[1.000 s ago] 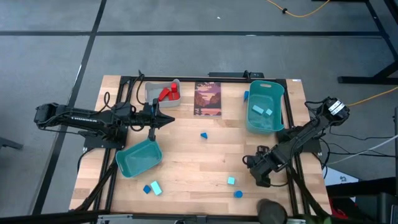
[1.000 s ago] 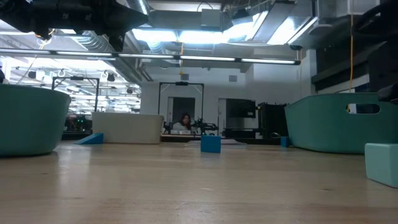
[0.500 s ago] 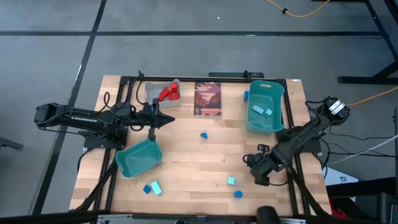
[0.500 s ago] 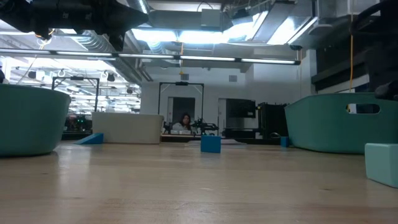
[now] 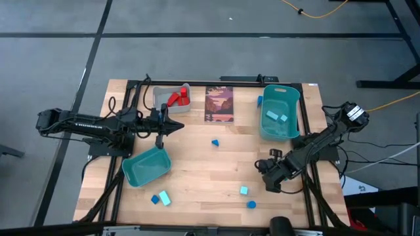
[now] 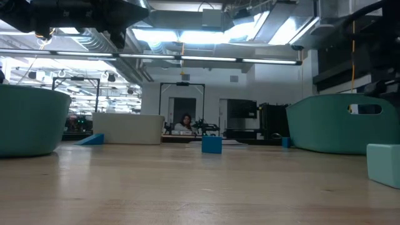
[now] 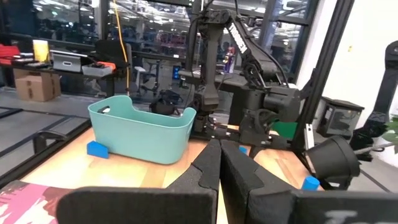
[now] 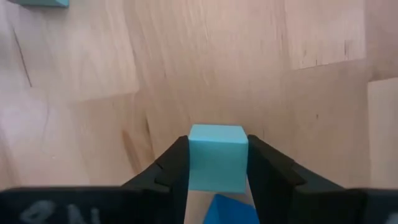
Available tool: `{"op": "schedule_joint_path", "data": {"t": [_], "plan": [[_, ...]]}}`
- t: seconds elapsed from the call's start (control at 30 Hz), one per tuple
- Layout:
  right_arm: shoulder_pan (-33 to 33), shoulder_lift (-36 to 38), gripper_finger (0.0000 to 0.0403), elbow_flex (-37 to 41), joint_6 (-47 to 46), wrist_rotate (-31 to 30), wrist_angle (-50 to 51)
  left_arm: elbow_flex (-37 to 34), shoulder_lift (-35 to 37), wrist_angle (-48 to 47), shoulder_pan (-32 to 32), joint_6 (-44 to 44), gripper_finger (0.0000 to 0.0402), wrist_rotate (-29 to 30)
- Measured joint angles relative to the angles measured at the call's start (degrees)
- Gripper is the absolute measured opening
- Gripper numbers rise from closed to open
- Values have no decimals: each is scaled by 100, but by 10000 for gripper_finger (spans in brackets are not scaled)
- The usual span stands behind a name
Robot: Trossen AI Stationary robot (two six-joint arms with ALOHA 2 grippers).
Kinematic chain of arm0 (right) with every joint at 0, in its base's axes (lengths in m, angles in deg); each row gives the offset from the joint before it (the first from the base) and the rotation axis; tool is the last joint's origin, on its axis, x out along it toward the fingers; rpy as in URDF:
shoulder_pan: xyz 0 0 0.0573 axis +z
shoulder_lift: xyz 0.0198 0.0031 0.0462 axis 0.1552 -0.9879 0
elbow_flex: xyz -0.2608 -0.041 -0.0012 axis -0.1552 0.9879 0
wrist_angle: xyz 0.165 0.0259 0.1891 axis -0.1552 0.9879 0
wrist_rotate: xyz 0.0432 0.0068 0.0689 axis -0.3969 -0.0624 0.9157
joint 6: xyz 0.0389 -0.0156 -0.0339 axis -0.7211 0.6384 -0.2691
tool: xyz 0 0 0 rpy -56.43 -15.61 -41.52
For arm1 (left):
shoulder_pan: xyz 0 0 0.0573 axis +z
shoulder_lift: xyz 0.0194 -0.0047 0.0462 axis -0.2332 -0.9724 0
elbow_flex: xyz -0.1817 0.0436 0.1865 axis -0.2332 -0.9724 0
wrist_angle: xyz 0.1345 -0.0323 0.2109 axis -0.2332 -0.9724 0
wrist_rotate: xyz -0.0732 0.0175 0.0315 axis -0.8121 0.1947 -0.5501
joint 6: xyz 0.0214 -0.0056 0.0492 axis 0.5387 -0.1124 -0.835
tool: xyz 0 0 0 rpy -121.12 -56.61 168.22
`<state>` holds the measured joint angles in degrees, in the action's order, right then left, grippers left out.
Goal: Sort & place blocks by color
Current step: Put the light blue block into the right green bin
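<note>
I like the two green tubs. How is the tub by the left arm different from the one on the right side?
The left teal bin sits tilted on the table and looks empty; the right teal bin stands straight and holds light cyan blocks. The left one looks smaller too. Both are teal with rounded corners.

R gripper (image 5: 268, 178) shifts a bit up-table and toward the centre vs 1 s ago, and its fingers (image 8: 176, 163), wide apart then, now clamp a light cyan cube (image 8: 217, 157) off the wood. High view: the dark round thing poking in at the bottom edge below the R arm shrinks and slides L, but is still plainly in view. Low view: dark R arm parts at the far R edge (image 6: 384, 62) sit a little differently.
</note>
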<state>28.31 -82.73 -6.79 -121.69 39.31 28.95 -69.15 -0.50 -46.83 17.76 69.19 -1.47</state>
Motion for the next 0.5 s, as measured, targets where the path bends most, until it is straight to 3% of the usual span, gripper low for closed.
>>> {"op": "schedule_joint_path", "data": {"t": [0.23,0.5], "plan": [[-226,-11,128,-127,453,-227,217,0,0,-2,4,-2,0,-3],[-535,38,128,-829,1023,-727,1627,0,0,-2,4,-2,0,-5]]}}
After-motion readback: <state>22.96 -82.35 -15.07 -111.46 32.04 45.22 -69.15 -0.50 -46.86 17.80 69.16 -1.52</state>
